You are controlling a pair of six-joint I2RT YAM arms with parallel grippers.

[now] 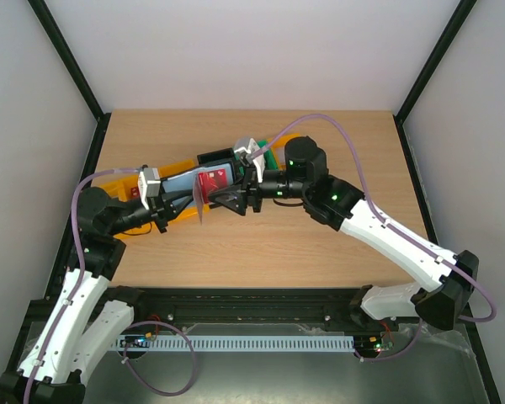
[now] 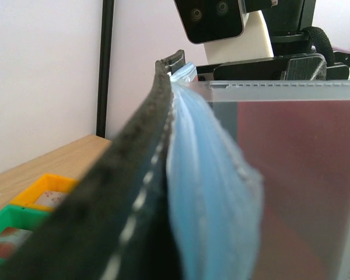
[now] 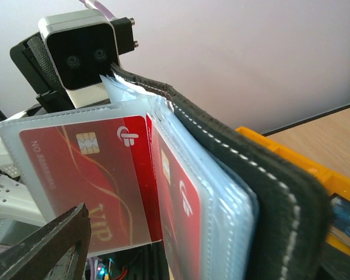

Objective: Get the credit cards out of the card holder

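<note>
Two stiff, slick credit cards (image 3: 99, 175) in card holder (image 3: 268, 192)
Likely pinch their 7 o'clock corner; left gripper (image 1: 175, 209) clasps it, right gripper (image 1: 236, 192) unclear

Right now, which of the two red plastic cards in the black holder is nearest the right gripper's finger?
The front red card, chip and VIP lettering showing, just above that finger; the second red card sits on the facing page, seen at a slant.

Soft, even light fills the booth, leaving only faint shadows on the tabletop (image 1: 236, 252). Up close, the card holder (image 2: 128, 221) blurs badly in the left wrist view; the red credit cards (image 3: 93, 175) look sharper in the right wrist view.
</note>
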